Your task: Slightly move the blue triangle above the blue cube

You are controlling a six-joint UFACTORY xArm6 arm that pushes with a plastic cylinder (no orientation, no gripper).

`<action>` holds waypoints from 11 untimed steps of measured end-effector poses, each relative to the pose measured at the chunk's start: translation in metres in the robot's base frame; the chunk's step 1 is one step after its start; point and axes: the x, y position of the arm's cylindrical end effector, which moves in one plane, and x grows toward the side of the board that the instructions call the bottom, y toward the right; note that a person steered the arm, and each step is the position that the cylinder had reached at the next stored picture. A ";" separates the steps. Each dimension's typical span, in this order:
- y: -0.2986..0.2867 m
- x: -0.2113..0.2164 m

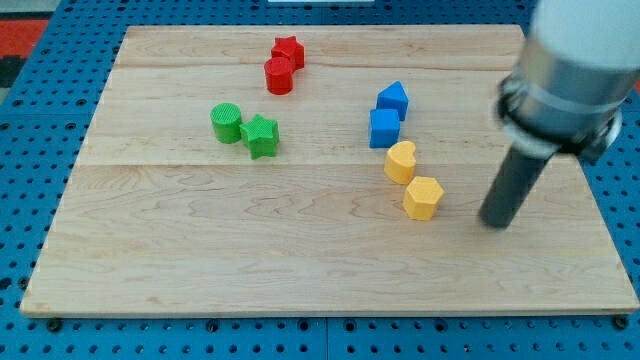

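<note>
blue triangle (393, 99) touching blue cube (384, 128) top | light, rigid, slides easy; push low side | no pincer, tip (495, 223) well apart, view's right

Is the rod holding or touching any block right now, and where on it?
Nothing is held. My tip rests on bare board, right of the yellow blocks, touching none.

This is looking like a robot lab or test room. A flat wooden desk (300, 250) is sitting on a blue board full of little holes (620, 230), the kind used for bolting gear down. A grey robot arm (565, 70) is hanging over it, and small plastic blocks are lying about like test pieces.
</note>
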 end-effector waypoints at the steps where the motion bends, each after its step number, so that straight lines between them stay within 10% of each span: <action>1: 0.003 -0.094; 7: -0.125 -0.191; 11: -0.166 -0.146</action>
